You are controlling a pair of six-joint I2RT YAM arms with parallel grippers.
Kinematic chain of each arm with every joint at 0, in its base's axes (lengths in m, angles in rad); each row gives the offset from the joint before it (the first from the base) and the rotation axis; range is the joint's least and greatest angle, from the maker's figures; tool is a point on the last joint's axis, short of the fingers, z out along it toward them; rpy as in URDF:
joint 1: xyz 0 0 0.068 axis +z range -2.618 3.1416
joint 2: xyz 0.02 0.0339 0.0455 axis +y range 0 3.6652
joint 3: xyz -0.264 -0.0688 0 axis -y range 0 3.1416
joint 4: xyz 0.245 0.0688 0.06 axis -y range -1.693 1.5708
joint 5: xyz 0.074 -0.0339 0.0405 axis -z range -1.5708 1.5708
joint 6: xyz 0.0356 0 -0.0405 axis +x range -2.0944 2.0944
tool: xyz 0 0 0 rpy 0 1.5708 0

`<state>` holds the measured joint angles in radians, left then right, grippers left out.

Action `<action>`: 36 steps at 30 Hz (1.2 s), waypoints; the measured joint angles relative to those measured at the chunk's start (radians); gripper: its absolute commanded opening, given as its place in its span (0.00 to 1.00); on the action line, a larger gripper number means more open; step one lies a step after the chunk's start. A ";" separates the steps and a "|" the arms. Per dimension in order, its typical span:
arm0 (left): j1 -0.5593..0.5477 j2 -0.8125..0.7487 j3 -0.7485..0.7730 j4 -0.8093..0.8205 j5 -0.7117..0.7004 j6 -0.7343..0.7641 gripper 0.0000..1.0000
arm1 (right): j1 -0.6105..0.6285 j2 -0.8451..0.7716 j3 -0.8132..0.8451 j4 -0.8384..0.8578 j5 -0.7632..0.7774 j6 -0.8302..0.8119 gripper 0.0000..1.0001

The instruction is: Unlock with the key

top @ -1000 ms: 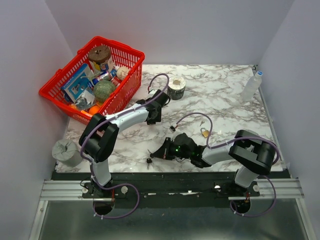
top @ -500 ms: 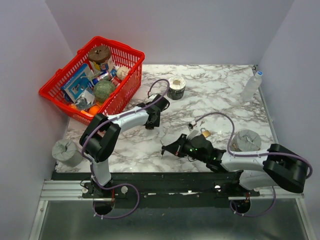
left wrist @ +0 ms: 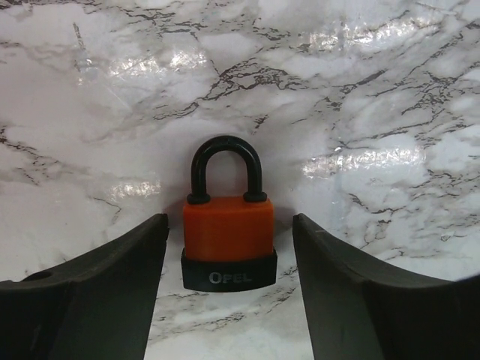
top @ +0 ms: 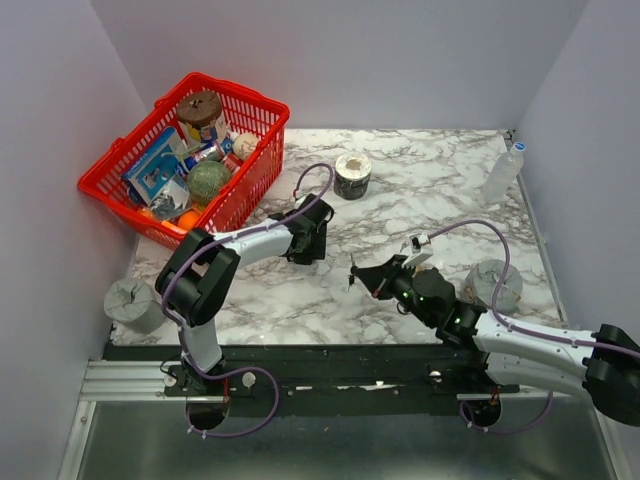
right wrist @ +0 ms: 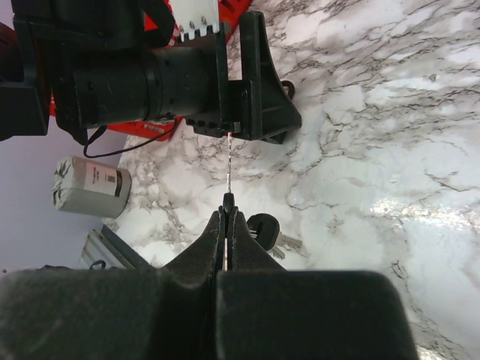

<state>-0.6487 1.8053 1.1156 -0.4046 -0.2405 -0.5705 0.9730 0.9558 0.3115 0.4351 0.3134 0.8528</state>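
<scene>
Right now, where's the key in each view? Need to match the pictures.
Top external: the key at the tip of the right gripper, mid-table, right of the left gripper.
Left wrist: not in it; only the orange-and-black padlock between open jaws.
Right wrist: the key lower centre, pinched in the shut jaws, thin blade pointing up at the left gripper.
Shared landmark: the left gripper, seen in all three views.

The left arm (top: 250, 238) and right arm (top: 530, 345) — white links, black joints. A purple cable (top: 318, 167) loops behind each set of matte-black jaws; green lights (top: 406, 282) sit behind the right jaws.
</scene>
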 measured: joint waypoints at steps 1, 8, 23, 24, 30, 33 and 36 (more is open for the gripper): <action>0.002 -0.003 -0.004 0.005 0.005 0.000 0.79 | 0.000 -0.005 0.000 -0.007 0.006 -0.006 0.01; 0.019 -0.027 -0.038 0.033 0.030 0.000 0.67 | 0.000 -0.014 -0.004 -0.028 0.025 -0.023 0.01; 0.067 -0.054 -0.094 0.143 0.127 -0.013 0.06 | 0.000 -0.015 -0.004 -0.027 0.026 -0.054 0.01; 0.067 -0.054 -0.097 0.151 0.129 -0.013 0.02 | 0.000 -0.013 -0.005 -0.024 0.025 -0.056 0.01; 0.064 -0.068 -0.108 0.153 0.113 -0.026 0.00 | -0.001 0.067 -0.016 0.069 -0.041 -0.085 0.01; 0.040 -0.080 -0.099 0.074 0.046 -0.029 0.00 | -0.002 0.139 -0.017 0.149 -0.104 -0.096 0.01; 0.005 -0.089 -0.074 -0.038 -0.039 -0.026 0.00 | -0.002 0.211 -0.018 0.233 -0.156 -0.098 0.01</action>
<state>-0.6434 1.7164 1.0420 -0.4427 -0.2798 -0.5964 0.9714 1.1671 0.2939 0.6678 0.1577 0.7547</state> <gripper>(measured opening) 0.523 0.009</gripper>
